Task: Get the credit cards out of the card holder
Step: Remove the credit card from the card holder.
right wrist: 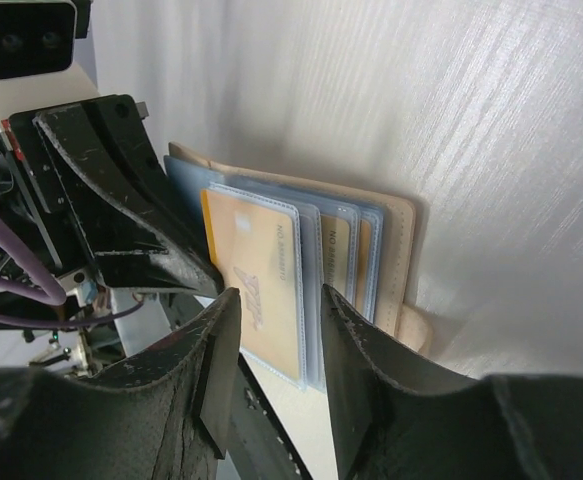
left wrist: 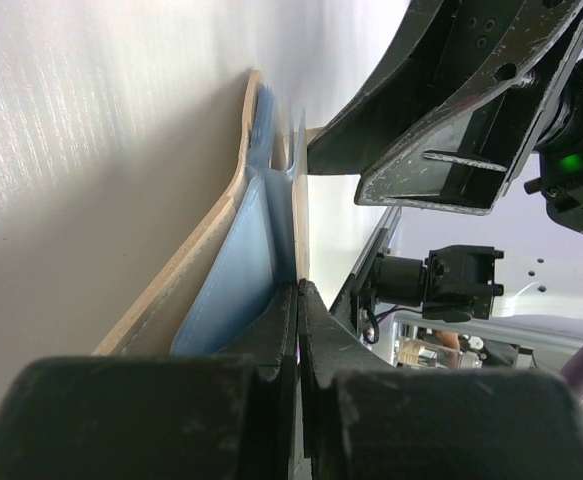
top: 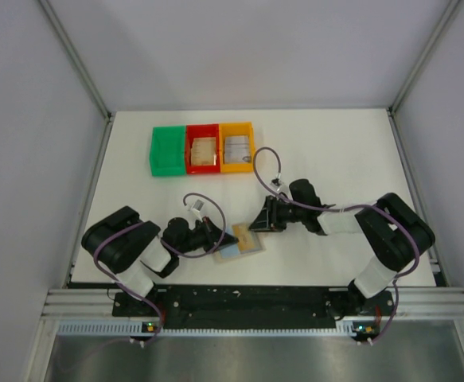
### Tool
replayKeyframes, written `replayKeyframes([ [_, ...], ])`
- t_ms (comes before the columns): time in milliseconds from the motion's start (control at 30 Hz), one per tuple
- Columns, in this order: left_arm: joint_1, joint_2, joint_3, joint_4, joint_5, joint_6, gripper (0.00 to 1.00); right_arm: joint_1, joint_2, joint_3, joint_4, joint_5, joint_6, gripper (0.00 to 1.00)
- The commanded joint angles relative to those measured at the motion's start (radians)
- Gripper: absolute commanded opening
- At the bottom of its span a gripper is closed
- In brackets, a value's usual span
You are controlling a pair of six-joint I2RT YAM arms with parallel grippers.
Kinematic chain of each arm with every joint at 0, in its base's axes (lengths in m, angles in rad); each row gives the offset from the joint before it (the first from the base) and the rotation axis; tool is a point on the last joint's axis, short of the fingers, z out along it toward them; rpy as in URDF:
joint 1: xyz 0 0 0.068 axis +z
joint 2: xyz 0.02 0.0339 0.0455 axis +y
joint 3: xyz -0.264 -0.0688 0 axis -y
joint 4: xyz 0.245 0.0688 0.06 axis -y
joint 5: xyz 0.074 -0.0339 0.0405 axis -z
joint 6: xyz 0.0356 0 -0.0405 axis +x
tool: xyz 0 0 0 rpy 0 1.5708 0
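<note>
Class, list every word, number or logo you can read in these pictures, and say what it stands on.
Front yellow card in the card holder: small print along its edge, seemingly starting "NO"; the rest too blurred.
Same card: a reddish logo, unreadable.
Yellow card behind it: small print, too blurred.
No other text is legible.

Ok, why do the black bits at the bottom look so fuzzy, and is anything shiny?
Left wrist view: the left gripper sits too close to the lens, so it blurs, while the card holder looks sharper. Right wrist view: the right gripper is soft too, the yellow card crisp. Both show streaky shine on the table. Top view: even light, only faint shadows.
</note>
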Motion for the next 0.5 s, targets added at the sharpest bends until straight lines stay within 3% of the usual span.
replayKeyframes([
  [0, 0.005, -0.026, -0.015, 0.392, 0.029, -0.014, 0.0, -0.005, -0.013, 0.011, 0.028, -0.012, -0.018, 0.38],
  [467, 0.004, -0.049, 0.003, 0.4, 0.047, -0.02, 0.0, 0.001, 0.03, 0.042, 0.028, -0.047, -0.018, 0.38],
])
